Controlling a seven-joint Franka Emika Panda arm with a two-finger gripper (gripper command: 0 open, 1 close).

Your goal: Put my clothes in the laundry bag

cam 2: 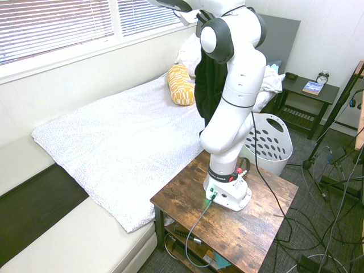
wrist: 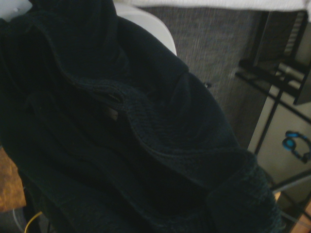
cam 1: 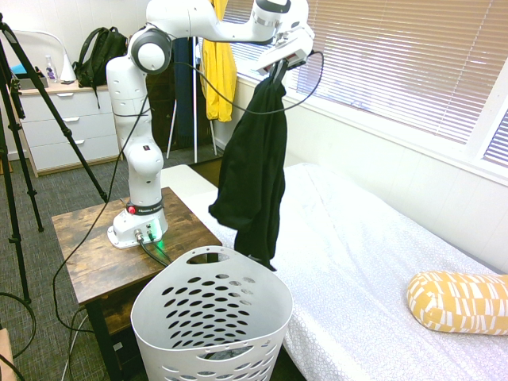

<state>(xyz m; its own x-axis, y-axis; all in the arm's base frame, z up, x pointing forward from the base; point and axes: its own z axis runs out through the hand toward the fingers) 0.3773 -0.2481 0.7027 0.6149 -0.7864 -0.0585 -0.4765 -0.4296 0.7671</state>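
Yellow pillow [cam 1: 459, 302] on white bed [cam 1: 373, 238]

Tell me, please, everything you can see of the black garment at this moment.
The black garment is soft, dark fabric, hanging full length from the gripper, which pinches its top edge high in the air. It drapes in long vertical folds, off the bed, its lowest tip just above the far rim of the white laundry basket. The wrist view shows a ribbed, stitched hem and deep creases. No logo is visible. In the second exterior view the arm mostly hides it.
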